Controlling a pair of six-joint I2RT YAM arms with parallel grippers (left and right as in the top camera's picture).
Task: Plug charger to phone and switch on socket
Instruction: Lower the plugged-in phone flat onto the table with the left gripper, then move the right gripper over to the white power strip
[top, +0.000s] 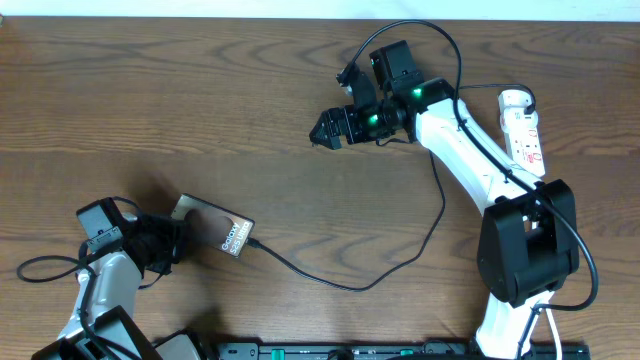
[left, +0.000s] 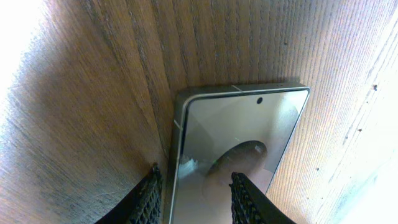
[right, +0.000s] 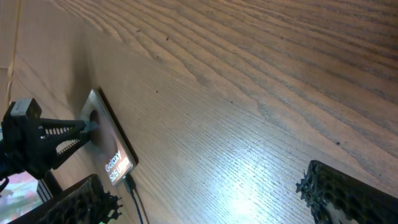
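While the left gripper (top: 172, 240) was part open over the phone (top: 228, 235), the charger (top: 340, 285) tip sat at the phone's end farthest from those fingers. The right gripper (top: 325, 131) hung spread and empty, the socket (top: 524, 128) well behind its wrist, switch awaiting attention.

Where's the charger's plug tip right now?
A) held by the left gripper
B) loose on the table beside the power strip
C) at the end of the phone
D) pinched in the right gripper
C: in the overhead and right wrist views the charger crosses the table and its tip meets the end of the phone, apparently seated there; the right gripper is open and empty.
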